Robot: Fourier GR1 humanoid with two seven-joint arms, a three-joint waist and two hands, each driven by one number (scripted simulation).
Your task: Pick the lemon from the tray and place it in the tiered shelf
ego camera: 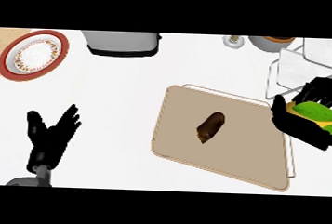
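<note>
"Two hands on record. State of the right hand (295, 127)?"

"Curled round the lemon (313, 111), thumb on one side, fingers arched over the other. The fruit sits in that palm, above the right edge of the tray (181, 147). How high it is off the surface I cannot tell. The left hand (51, 133) rests with straight, spread fingers, holding nothing, well apart across the tray."

"Where is the tiered shelf (297, 67) from the holding hand?"

"Just beyond its fingertips. White slabs in a thin wire frame."

"Recommendation for the step in hand?"

"In my judgement this is the carry. Raise the fruit enough to pass the wire rim and bring it over a slab, not an upright. Lower it until it rests, and only then uncurl. A round fruit may roll, so set it away from the slab's edge."

"Condition of the lemon?"

"Mostly green on the upper face, with yellow lower down by the palm. It is smooth and rounded, partly hidden by the fingers. One brown oblong item (211, 127) lies on the tray, well to the thumb side of the hand, and is no concern of ours."
</note>
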